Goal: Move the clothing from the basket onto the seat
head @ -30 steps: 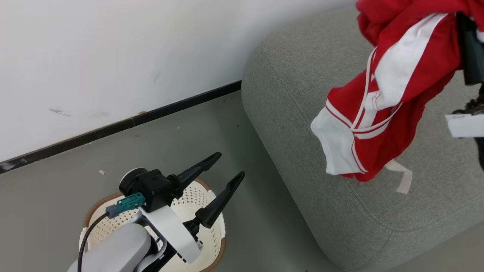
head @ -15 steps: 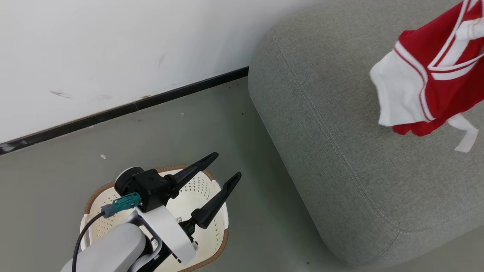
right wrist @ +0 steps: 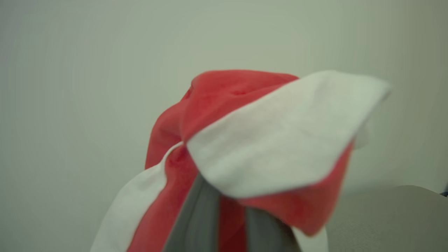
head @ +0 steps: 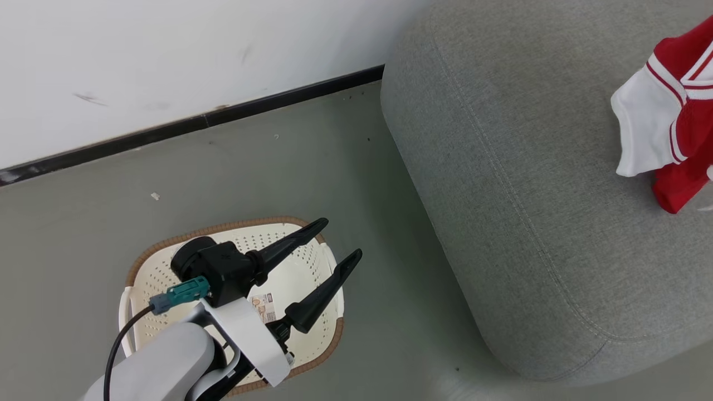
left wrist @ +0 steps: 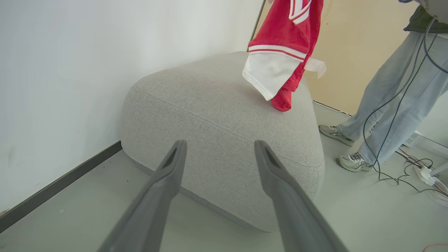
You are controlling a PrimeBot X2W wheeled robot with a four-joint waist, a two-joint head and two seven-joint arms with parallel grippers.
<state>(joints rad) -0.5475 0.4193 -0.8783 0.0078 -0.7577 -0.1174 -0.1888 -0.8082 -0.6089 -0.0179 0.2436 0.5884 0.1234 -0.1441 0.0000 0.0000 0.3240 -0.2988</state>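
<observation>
ARM L: left gripper [head: 342,238] poised above basket [head: 223,227] on floor beside seat [head: 501,167], fingers splayed wide, empty | ARM R: right gripper [right wrist: 229,224] pinched narrow on clothing [head: 674,133] | CLOTHING: limp red fabric, white panels, striped trim, hanging over seat top; contact indeterminate | SEAT: grey woven upholstery, rounded corners, stitched seams

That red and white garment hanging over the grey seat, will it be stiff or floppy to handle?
Likely floppy: the clothing hangs in loose folds, its lower end drooping toward the seat. Probably light, since the thin cloth bunches easily. It should slump and stay put on the broad fabric cushion rather than slide or roll.
</observation>
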